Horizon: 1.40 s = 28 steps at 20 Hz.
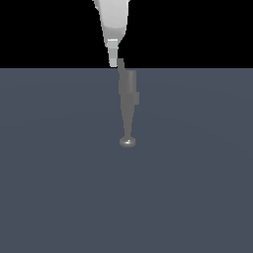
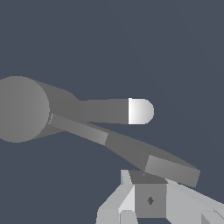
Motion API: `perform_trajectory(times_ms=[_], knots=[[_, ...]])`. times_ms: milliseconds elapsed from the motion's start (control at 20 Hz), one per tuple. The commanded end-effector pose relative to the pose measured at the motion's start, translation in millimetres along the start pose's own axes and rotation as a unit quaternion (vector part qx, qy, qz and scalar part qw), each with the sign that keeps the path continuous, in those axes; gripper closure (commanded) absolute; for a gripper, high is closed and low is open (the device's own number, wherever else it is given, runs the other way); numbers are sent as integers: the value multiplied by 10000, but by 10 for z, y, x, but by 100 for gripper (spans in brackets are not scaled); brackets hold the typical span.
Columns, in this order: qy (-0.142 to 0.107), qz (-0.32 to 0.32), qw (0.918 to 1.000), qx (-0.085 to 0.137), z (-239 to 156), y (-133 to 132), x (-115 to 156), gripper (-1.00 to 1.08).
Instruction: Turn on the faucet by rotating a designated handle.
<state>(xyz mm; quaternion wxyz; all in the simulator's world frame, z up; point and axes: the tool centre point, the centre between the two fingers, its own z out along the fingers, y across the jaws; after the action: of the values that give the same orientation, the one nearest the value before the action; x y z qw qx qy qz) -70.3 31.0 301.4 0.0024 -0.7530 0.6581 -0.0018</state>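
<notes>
Handle (image 2: 171, 169) tip beside claw (image 2: 146, 197); claw state unclear to us. We'd push sideways at tip, clear of faucet (image 2: 26, 109) spout.

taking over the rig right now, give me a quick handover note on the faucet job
Gripper: low at the handle's outer end; whether it is open or shut cannot be told.
Faucet: stands on the grey floor, spout pointing at the exterior camera, shiny tip nearest it.
Handle: lever projecting from the body's top, its tip right by the fingers.
Done: arm brought to the handle.
Left: push the lever round; contact is not confirmed.
</notes>
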Motion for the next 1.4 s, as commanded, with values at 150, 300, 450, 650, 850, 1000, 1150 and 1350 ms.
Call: perform_trajectory(times_ms=[150, 300, 450, 650, 850, 1000, 1150, 1350], knots=[[1, 32, 10000, -7, 3, 12, 310, 108], [2, 42, 10000, -14, 6, 19, 493, 108], [2, 51, 10000, -20, 9, 27, 671, 108], [2, 64, 10000, -28, 14, 35, 899, 108], [-10, -107, 9999, -9, -3, -31, 740, 108], [-8, -89, 10000, -11, 0, -92, 821, 108], [-7, -72, 10000, -13, 2, -150, 900, 108], [-5, -49, 10000, -15, 5, -227, 1004, 108]])
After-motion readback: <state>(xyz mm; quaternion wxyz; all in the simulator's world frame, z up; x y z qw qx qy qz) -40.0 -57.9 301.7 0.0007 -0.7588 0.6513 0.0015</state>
